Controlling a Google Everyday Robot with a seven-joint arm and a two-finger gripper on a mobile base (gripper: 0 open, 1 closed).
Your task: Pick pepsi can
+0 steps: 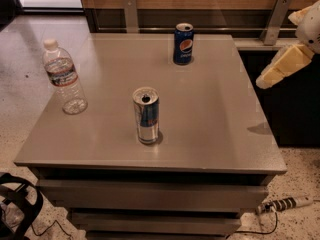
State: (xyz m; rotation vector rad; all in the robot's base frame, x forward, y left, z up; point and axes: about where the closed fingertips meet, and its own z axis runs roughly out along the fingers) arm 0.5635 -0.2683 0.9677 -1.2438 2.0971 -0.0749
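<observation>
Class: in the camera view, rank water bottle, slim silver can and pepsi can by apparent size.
Water bottle; slim silver can, nearer the camera; pepsi can, farthest back, so unsure. Gripper hangs beyond the table's right edge.

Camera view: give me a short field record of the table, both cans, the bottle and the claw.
table: grey, square top
pepsi can: upright, near the far edge
silver can: upright, near the middle, top opened
bottle: upright, left side, clear, white cap
claw: in the air beyond the table's right edge, apart from the pepsi can
task state: pepsi can not yet grasped
</observation>
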